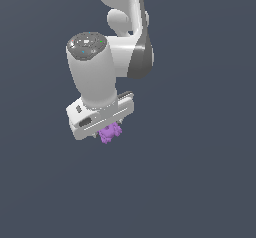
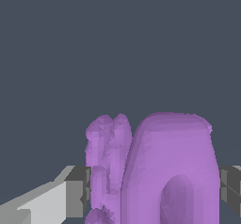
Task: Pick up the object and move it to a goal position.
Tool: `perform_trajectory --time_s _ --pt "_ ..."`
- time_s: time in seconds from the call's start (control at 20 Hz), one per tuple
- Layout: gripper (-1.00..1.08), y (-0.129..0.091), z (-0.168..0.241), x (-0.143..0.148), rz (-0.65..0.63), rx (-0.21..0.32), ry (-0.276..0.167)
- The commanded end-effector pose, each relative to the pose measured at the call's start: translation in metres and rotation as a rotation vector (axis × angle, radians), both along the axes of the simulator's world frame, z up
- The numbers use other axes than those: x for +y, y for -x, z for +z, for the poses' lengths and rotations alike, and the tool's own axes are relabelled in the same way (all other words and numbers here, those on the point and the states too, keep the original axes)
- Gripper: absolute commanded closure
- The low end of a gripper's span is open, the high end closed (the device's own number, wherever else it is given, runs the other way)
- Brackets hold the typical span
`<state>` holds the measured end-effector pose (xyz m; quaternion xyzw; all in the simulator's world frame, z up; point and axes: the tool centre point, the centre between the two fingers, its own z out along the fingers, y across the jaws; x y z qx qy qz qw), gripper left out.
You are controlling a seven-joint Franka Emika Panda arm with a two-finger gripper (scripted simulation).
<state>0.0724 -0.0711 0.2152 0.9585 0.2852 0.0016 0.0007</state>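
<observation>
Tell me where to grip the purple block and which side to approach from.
Grip the purple knobbly block across its two outer flanks, coming down from above. The wrist view shows the tool with a grey pad at each flank, straddling both the body and the lobes. The wide rounded part offers smoother faces than the bumpy lobes.

object (image 1: 110,133) between fingers (image 2: 75,195) | under gripper (image 1: 107,132) (touching both pads)
</observation>
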Motion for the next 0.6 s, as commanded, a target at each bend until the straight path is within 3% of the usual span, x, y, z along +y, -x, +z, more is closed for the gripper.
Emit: perform_trajectory --time_s 0.0,0.55 --pt "1.08 -0.001 0.022 -0.003 0.001 0.002 -0.001" --pt "1.08 -0.006 0.068 -0.011 0.001 0.003 -0.001"
